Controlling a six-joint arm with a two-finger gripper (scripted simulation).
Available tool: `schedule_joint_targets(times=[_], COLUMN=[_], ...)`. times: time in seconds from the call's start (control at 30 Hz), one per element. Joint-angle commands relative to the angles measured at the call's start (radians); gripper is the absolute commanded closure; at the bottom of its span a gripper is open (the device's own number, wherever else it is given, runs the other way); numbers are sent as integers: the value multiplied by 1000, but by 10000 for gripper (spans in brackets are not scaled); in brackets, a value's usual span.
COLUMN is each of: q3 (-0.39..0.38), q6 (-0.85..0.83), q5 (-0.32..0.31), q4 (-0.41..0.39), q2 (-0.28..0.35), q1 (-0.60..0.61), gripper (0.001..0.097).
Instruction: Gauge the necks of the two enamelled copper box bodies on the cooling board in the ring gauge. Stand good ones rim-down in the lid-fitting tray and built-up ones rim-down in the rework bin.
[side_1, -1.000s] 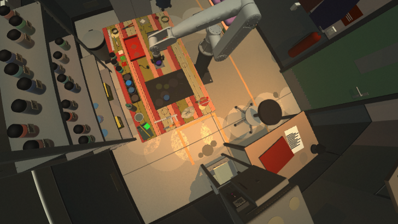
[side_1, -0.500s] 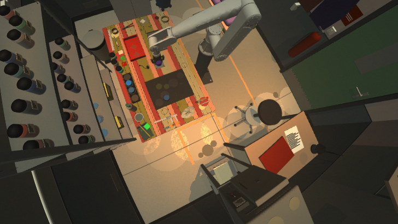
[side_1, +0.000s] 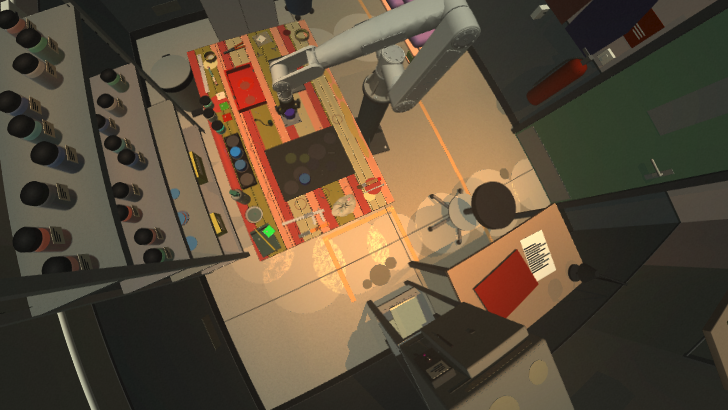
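A purple box body [side_1: 289,113] sits at the ring gauge block [side_1: 293,120] in the middle of the bench, and I hold it in my closed gripper [side_1: 286,108] from above. My arm reaches in from the right. A blue box body [side_1: 304,178] stands on the dark cooling board [side_1: 309,162], toward its near edge. A red tray [side_1: 246,87] lies left of my gripper. How deep the purple body sits in the gauge is hidden by my fingers.
A narrow dark rack [side_1: 239,160] of round blue and brown pots runs along the bench's left edge. Small jars [side_1: 211,113] stand above it. Tools and a green card [side_1: 268,232] crowd the near end. Shelving with jars rises left of the bench.
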Motion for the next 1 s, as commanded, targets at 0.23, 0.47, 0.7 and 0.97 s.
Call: schedule_joint_targets(times=[0.23,0.47,0.7,0.97], q3=[-11,-21,-31,-41], q6=[0,0,0,0], q5=[31,61,88,111], q4=[0,0,0,0], q2=[-23,-43,-60,-73], q1=[0,0,0,0], gripper=[901,901,901,901])
